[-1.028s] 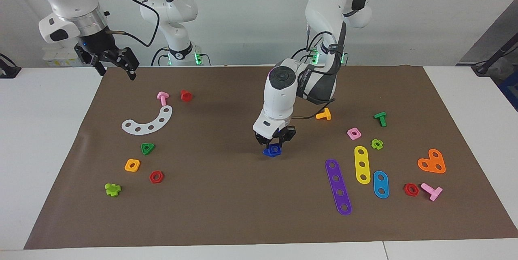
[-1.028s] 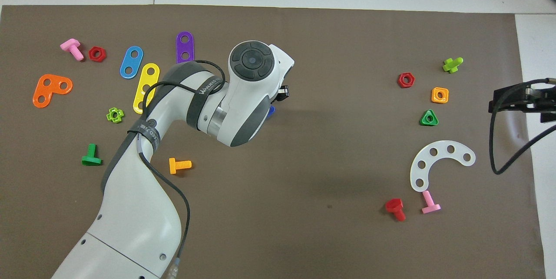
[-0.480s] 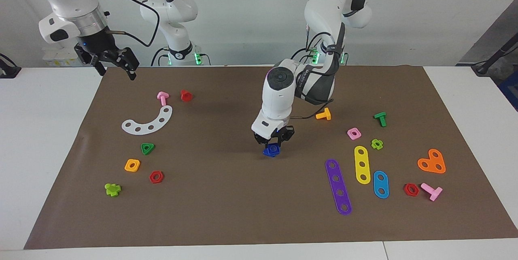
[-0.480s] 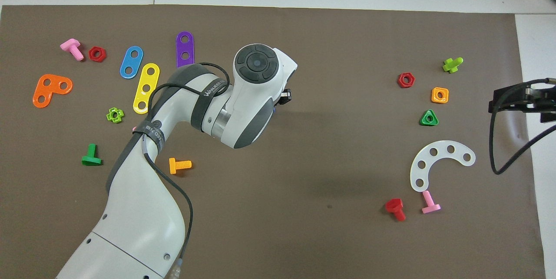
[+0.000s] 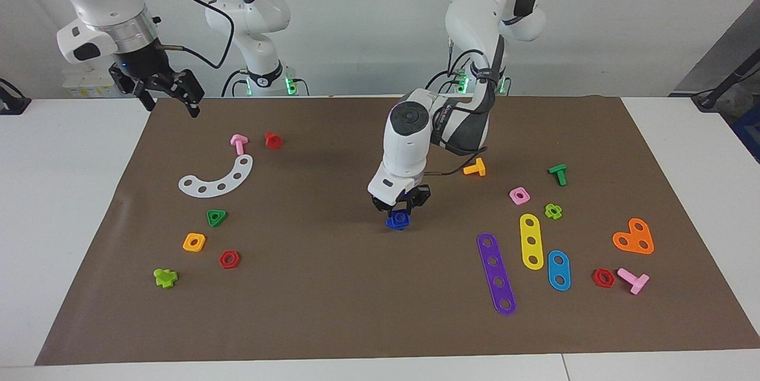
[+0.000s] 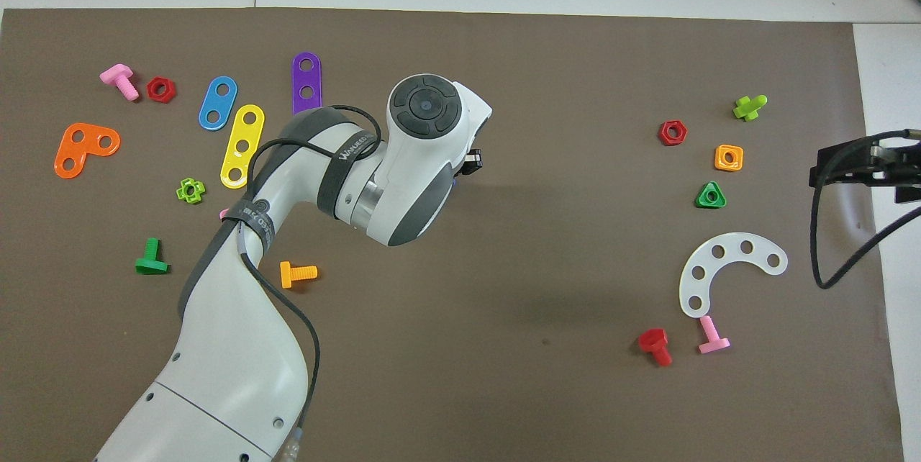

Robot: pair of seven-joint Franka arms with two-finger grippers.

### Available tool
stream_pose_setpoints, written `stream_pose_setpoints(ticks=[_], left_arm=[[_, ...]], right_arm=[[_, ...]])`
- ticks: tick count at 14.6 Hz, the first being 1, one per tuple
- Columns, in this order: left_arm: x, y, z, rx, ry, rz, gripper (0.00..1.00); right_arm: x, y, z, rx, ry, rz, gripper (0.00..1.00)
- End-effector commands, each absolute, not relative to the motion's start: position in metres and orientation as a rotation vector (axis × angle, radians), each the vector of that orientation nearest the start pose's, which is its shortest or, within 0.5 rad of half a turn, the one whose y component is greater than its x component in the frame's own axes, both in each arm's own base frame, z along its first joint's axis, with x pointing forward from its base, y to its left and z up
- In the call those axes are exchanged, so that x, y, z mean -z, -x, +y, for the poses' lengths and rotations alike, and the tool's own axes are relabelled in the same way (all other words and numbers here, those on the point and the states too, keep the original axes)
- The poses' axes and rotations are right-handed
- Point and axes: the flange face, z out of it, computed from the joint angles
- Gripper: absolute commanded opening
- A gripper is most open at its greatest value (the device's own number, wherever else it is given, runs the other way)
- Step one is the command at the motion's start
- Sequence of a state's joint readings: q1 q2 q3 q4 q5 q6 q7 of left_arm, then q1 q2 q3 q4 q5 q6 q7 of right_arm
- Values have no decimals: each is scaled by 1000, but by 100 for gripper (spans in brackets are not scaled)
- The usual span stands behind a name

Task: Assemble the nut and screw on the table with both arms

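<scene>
Your left end effector [image 5: 401, 210], clamped on the blue piece [image 5: 398, 222] mid-table, stayed almost still; your right end effector [image 5: 172, 91] waited open.

My left end effector [image 5: 401, 210] sits low over the middle of the brown sheet [image 5: 332, 286] on the desk [image 5: 59, 203], clamped on a small dark-blue piece [image 5: 398, 221]; whether this is the nut or the screw, I cannot tell. My right end effector [image 5: 172, 93] waits, spread wide, above the sheet's right side edge.
</scene>
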State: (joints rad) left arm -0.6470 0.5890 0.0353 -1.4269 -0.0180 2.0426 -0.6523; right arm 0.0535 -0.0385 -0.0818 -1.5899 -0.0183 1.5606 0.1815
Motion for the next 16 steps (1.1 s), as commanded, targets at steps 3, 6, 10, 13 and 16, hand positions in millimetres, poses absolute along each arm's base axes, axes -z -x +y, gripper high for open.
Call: stream_pose_setpoints(ticks=[3, 6, 10, 13, 16], left_arm=[[-357, -582, -414, -10, 3170, -108, 9], [-362, -584, -412, -51, 3159, -119, 9], [-365, -585, -410, -79, 3146, -122, 9], [-365, -584, -412, -73, 3151, -116, 9], [-364, -581, -416, -64, 3154, -103, 9]], right_arm=[[-636, -536, -19, -3, 3124, 308, 100], [-637, -536, -19, 0, 3125, 310, 100], [-637, -536, -19, 0, 3125, 310, 100], [-637, -536, -19, 0, 3125, 310, 100], [-636, -536, -19, -3, 3125, 308, 100]])
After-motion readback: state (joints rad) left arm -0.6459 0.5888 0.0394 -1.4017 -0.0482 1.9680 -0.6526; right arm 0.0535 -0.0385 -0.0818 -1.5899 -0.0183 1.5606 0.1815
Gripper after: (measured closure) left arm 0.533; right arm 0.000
